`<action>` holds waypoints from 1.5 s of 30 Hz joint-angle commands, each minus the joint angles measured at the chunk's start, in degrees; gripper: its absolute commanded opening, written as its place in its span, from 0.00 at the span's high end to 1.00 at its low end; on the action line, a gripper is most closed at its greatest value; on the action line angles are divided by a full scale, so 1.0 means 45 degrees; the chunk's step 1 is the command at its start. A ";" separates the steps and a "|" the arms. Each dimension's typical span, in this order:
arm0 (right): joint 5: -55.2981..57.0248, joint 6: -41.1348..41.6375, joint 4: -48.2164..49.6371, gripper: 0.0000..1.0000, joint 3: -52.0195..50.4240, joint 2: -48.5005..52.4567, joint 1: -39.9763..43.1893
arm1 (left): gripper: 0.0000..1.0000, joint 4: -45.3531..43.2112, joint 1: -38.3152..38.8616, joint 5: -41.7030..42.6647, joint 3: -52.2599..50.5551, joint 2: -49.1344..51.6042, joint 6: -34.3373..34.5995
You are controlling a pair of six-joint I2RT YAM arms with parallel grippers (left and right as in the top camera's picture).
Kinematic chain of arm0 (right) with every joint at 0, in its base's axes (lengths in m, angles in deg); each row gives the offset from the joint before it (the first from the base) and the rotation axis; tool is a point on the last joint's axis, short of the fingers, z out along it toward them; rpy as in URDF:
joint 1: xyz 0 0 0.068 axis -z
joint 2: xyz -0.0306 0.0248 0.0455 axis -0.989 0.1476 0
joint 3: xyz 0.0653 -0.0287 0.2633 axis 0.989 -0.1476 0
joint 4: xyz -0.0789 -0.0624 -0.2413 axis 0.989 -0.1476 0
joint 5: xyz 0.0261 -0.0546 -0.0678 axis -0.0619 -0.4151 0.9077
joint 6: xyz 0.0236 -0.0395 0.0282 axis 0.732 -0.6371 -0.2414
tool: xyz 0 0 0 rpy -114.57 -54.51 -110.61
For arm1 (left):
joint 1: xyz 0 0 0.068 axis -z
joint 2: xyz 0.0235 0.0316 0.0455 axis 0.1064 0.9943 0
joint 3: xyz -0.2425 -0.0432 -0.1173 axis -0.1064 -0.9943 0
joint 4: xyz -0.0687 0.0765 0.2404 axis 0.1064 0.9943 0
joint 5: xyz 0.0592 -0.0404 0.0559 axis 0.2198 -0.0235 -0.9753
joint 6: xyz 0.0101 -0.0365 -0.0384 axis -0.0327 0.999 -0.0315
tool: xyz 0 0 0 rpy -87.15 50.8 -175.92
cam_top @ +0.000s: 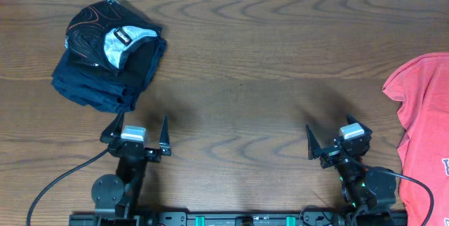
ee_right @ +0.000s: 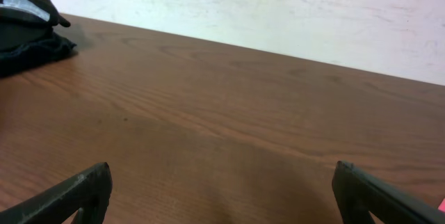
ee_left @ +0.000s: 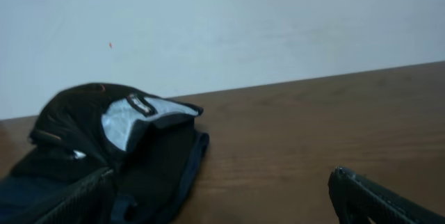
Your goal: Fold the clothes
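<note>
lying folded on the table (cam_top: 245,64), black jersey (cam_top: 105,57).

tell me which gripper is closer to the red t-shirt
Right. The right gripper sits close beside the coral-red T-shirt, not touching it; the left gripper is across the table, near the black jersey.

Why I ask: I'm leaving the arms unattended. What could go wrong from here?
1. The red T-shirt runs out of the overhead view on the right, so the open right gripper may grab it blind or drag it further out.
2. The black jersey sits as a loose, layered bundle, so a pinch by the open left gripper could catch several layers and undo it.
</note>
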 commanded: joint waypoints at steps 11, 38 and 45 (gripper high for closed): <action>-0.0102 0.0155 -0.0010 0.01 -0.0039 -0.0083 0.0155 | 0.02 -0.0971 -0.0019 0.0272 -0.1928 -0.0141 -0.0078; -0.0102 0.0155 -0.0010 0.01 -0.0039 -0.0083 0.0155 | 0.02 -0.0937 0.0019 0.0272 -0.1923 -0.0112 -0.0078; -0.0102 0.0155 -0.0010 0.01 -0.0039 -0.0083 0.0155 | 0.02 -0.0937 0.0019 0.0272 -0.1923 -0.0112 -0.0078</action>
